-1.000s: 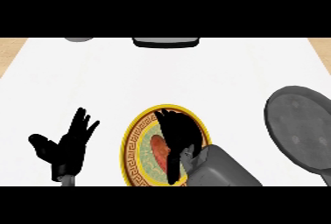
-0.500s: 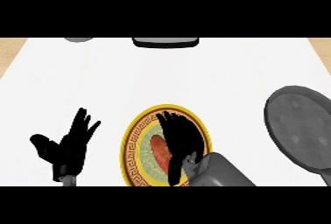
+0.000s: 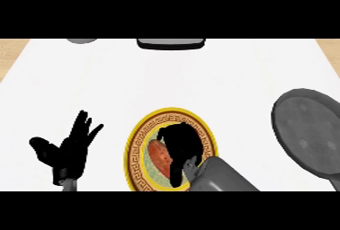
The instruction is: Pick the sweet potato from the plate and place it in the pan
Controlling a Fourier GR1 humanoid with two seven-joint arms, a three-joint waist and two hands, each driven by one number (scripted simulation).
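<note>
The orange-red sweet potato [image 3: 158, 154] lies on a round plate [image 3: 136, 148] with a yellow patterned rim, low in the middle of the head view. My right hand [image 3: 181, 144] hangs over the plate's middle and covers the potato's right side. Its fingers are curled in and down beside the potato without closing round it. The grey pan [image 3: 309, 132] lies on the counter at the right edge, apart from the plate. My left hand [image 3: 66, 150] rests open at the lower left with its fingers up.
A dark rectangular object [image 3: 171, 43] sits at the counter's far edge in the middle. A grey round object [image 3: 82, 40] shows at the far left. The white counter [image 3: 199, 81] stretches between the plate and the far edge.
My right hand and forearm have drawn slightly back toward me and lower over the sweet potato. The left hand, the plate and the pan have stayed where they were.
</note>
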